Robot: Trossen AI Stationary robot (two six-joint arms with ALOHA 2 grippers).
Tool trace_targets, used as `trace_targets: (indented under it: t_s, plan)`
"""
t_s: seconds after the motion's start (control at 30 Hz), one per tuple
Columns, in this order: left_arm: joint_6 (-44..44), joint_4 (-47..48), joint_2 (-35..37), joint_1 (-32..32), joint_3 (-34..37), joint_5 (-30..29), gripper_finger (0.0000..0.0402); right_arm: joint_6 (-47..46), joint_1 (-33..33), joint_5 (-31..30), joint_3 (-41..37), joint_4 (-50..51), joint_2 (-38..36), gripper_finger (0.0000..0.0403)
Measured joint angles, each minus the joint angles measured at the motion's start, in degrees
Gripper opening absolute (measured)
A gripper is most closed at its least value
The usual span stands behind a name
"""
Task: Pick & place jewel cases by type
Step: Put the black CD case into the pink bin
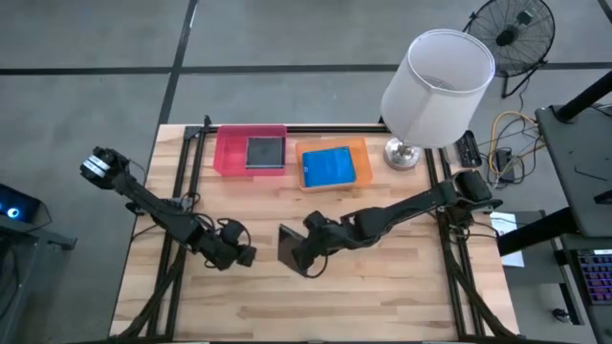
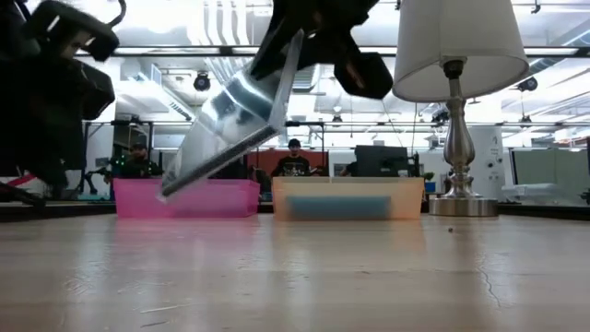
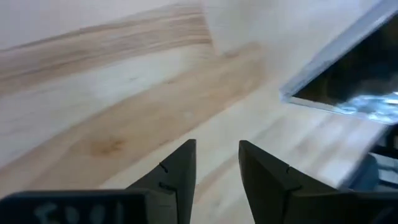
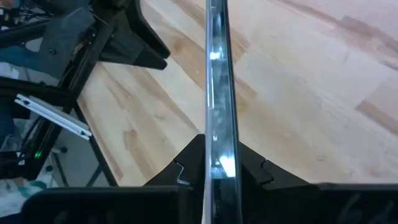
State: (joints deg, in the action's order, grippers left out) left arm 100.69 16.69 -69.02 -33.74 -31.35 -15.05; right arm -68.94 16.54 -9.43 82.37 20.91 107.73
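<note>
My right hand [image 4: 217, 171] pinches a dark glossy square case [image 1: 290, 247] by its edge and holds it clear of the table [image 1: 382, 287], in front of the pink tray [image 1: 229, 153]. In the low view the case hangs tilted, with its lower corner in line with the pink tray's near wall; how high it sits above the wood cannot be read there. In the right wrist view only its thin edge shows, running straight away between my two fingers [image 4: 186, 165].

My left hand [image 3: 216, 171] is off to the side of the held case, away from the lamp [image 1: 435, 86]. Its fingers stand slightly apart with bare wood showing between them, pinching nothing. A corner of the held case shows in the left wrist view, cut off by the frame edge.

A second dark square case [image 1: 265, 152] lies flat in the pink tray. A blue case [image 1: 329, 166] lies in the orange tray [image 1: 359, 151] just beside it. Whether more cases are stacked beneath either one cannot be determined from above, and the blue case shows through the orange tray's wall in the low view.

The table is pale wood plank with dark frame rails along both sides. The lamp stands at the back corner, just beside the orange tray. Beyond the table the room is an open workshop with ceiling lights, monitors and two seated persons [image 2: 293, 159], blurred. A floor fan [image 1: 512, 33] stands behind the lamp.
</note>
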Motion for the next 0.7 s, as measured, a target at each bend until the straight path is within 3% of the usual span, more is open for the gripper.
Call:
trace_targets:
  t_s: [0.43, 0.7]
  plan:
    - [-3.7, -0.2, 3.8, 0.0, 0.0, -0.4, 0.0104, 5.5, -0.1, 0.3, 0.0, 0.0, -5.0, 0.0013]
    - [-5.8, -0.2, 3.8, 0.0, 0.0, -0.4, 0.0104, 15.1, 0.2, 0.9, 0.1, -0.4, -9.4, 0.0014]
